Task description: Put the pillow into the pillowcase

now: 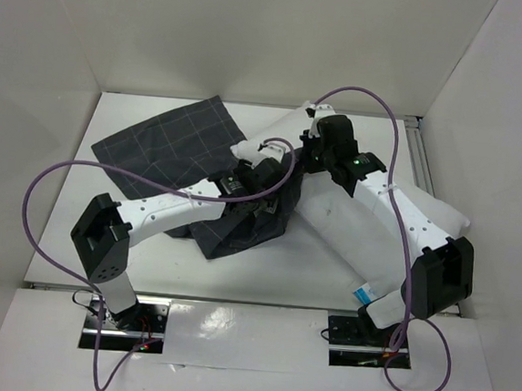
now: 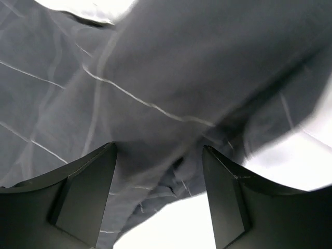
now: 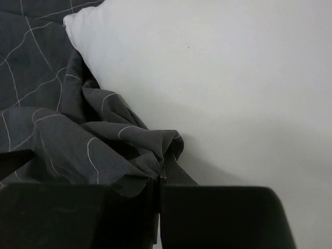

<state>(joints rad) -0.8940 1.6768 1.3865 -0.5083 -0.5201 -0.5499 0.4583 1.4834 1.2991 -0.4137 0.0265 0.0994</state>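
Note:
The dark grey checked pillowcase [image 1: 169, 146] lies flat at the back left, and its near end is bunched up [image 1: 239, 235] at the middle. The white pillow [image 1: 368, 228] lies slanted from the back middle to the right, with its blue tag [image 1: 365, 293] at the near edge. My left gripper [image 1: 266, 185] hovers over the bunched fabric. In the left wrist view its fingers [image 2: 88, 192] stand wide apart with pillowcase cloth [image 2: 171, 78] just beyond them. My right gripper [image 3: 158, 181] is shut on a fold of the pillowcase [image 3: 104, 145], next to the pillow's corner [image 3: 207, 78].
White walls enclose the table on three sides. A metal rail [image 1: 420, 159] runs along the right edge. Purple cables [image 1: 47, 186] loop over both arms. The right arm lies across the pillow.

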